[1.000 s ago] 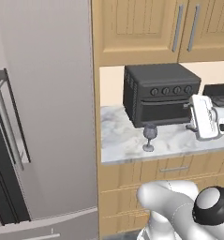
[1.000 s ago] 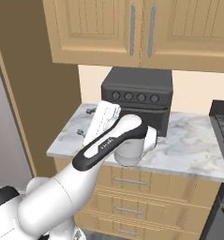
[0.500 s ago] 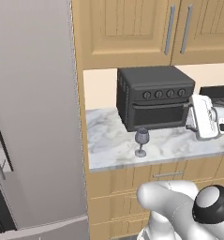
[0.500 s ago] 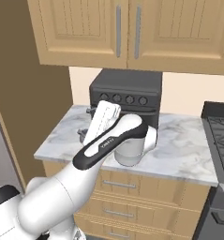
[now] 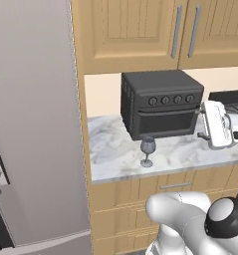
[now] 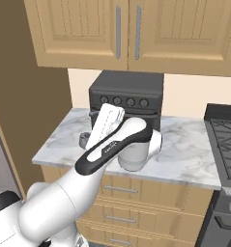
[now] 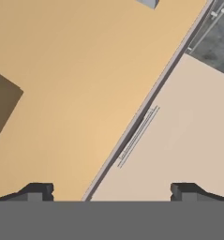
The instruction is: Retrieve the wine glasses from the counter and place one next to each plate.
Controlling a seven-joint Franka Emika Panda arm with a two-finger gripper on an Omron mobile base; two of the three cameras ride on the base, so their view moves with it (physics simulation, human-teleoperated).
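While the white arm reaches across in front of the dark grey boxy toaster oven, a small stemmed wine glass of greyish-purple translucent glass stands upright on the white-and-grey veined marble countertop, near its front edge and just before the oven's lower left corner. In the right base view the glass is mostly hidden behind the forearm. The fingers stand spread wide with nothing between them, their two dark tips apart at the bottom of the hand view. The hand hangs well to the right of the glass. Light wooden cabinet doors hang above.
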